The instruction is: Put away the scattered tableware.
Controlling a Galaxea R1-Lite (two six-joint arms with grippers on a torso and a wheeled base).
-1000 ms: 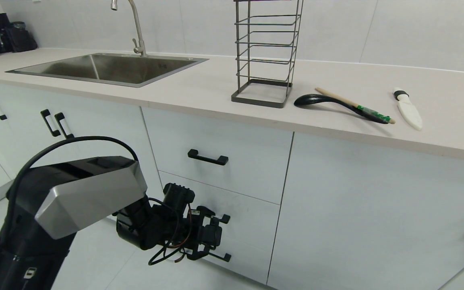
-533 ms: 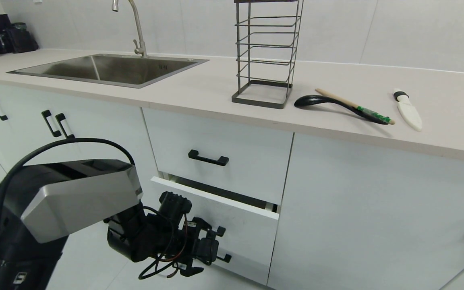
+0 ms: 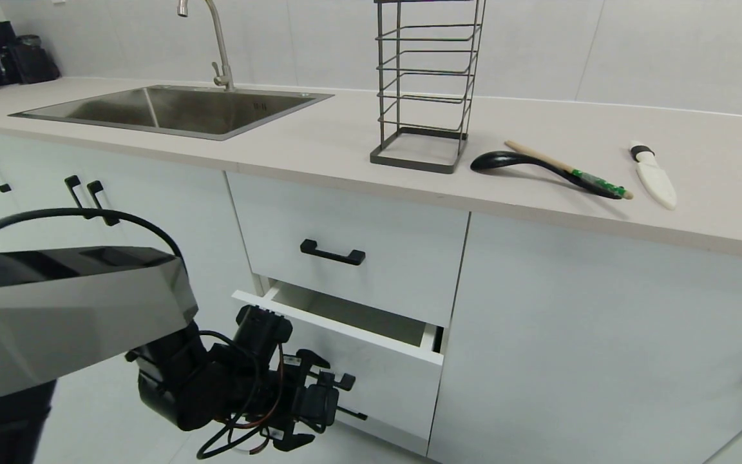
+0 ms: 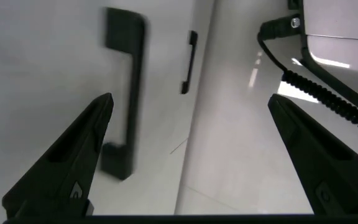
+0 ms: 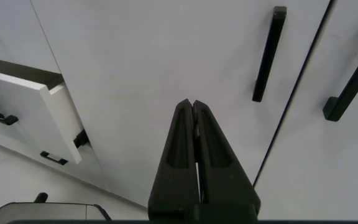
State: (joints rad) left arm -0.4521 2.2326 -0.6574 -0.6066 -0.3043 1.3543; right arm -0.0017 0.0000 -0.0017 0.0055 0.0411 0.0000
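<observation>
On the counter at the right lie a black ladle [image 3: 506, 160], a wooden-handled utensil [image 3: 567, 169] crossing it, and a white knife [image 3: 653, 175]. Below the counter, the lower drawer [image 3: 371, 374] stands partly pulled out, its inside pale and bare where it shows. My left gripper [image 3: 335, 403] is at the drawer front, open. In the left wrist view the left gripper [image 4: 191, 102] has the black drawer handle [image 4: 124, 99] between its wide-spread fingers, close to one of them. My right gripper [image 5: 194, 109] is shut on nothing, facing white cabinet doors.
A tall wire rack [image 3: 426, 84] stands on the counter left of the ladle, and a steel sink [image 3: 171, 109] with a tap lies farther left. The upper drawer [image 3: 345, 238] is closed. The open drawer [image 5: 23, 106] shows beside cabinet door handles [image 5: 269, 56].
The lower drawer went from closed to partly pulled out. My left arm drew back and down-left with the drawer front. The tableware has not moved.
</observation>
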